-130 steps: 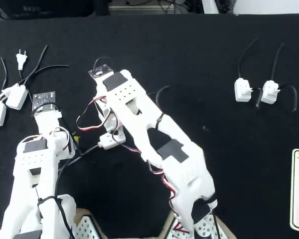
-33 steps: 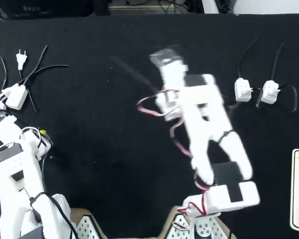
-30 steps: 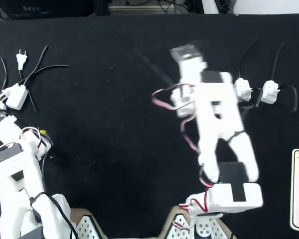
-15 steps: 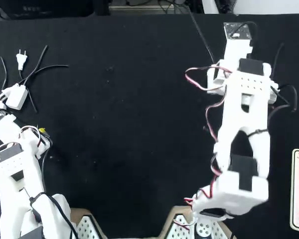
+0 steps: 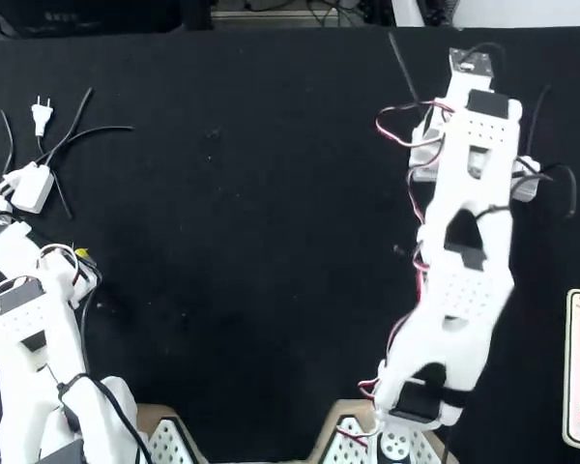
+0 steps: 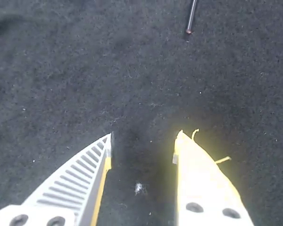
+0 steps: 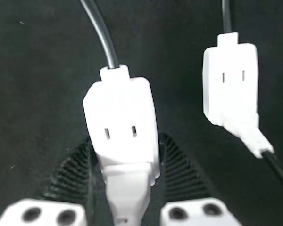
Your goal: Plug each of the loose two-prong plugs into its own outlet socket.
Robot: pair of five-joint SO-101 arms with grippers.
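The table [image 5: 271, 193] wears matt black cloth, fuzzy and flecked with lint. The socket [image 7: 120, 122] is smooth white plastic with a faint sheen, its cord [image 7: 101, 33] glossy black. The right gripper [image 7: 127, 141] is ribbed matt black plastic. The left gripper [image 6: 141, 141] is ribbed white and smooth yellow plastic.

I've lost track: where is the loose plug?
In the high view the loose plug lies far left on the table, just beyond a white socket.

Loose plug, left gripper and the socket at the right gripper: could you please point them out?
loose plug [image 5: 41, 116]: high view, white body.
left gripper [image 6: 142, 141]: left wrist view, between fingertips.
socket [image 7: 120, 113]: right wrist view, slotted face.
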